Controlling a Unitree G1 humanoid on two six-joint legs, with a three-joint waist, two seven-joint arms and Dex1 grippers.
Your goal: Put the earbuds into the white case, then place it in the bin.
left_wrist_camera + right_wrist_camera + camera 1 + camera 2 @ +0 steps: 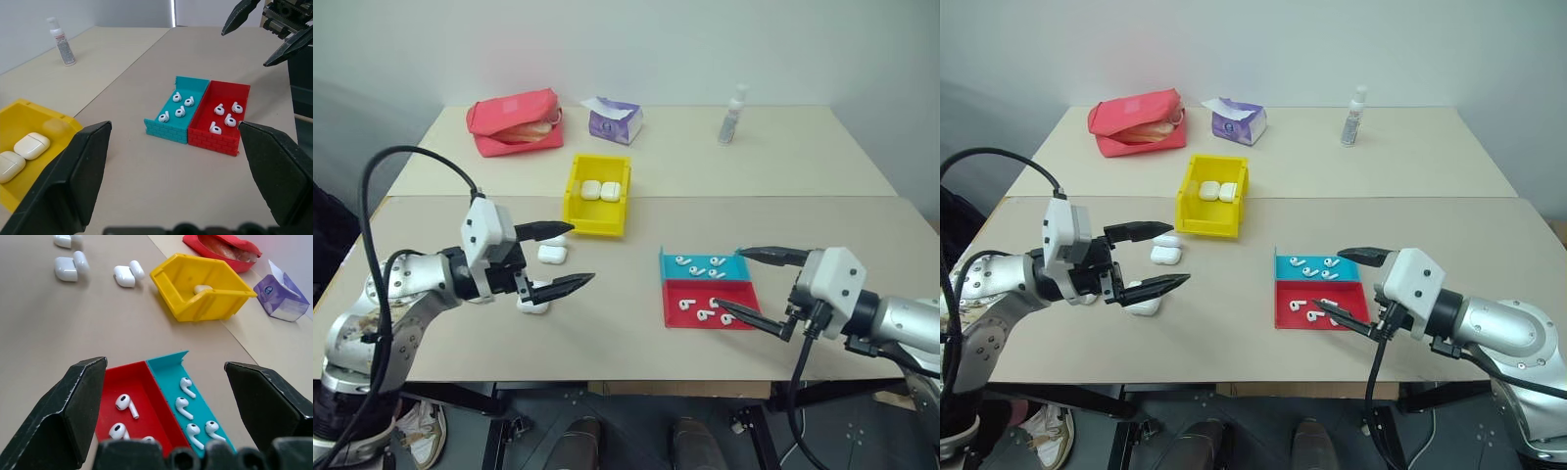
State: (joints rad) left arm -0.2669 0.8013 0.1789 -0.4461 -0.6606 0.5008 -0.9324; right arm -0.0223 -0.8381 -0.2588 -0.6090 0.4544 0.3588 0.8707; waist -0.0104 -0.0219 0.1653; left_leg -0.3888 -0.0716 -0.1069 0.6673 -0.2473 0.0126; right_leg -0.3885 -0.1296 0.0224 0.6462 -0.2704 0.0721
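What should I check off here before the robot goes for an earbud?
1. Left claw open, holding nothing: ok.
2. Right claw open, holding nothing: ok.
3. Earbuds loose in red tray and blue tray: ok.
4. Open white case on table, lid flipped back: ok.
5. Yellow bin has spare room beside two cases: ok.
6. Case slots vacant: cannot tell.

Small bright yellow rectangular plastic bin (597,208). Glossy white rounded cases (552,253). Tiny white glossy earbuds (185,387). Shallow red tray (218,122) and teal tray (175,114), both brick-patterned walls. Beige counter (607,323). Red fabric pouch (515,121). Purple tissue pack (614,120).
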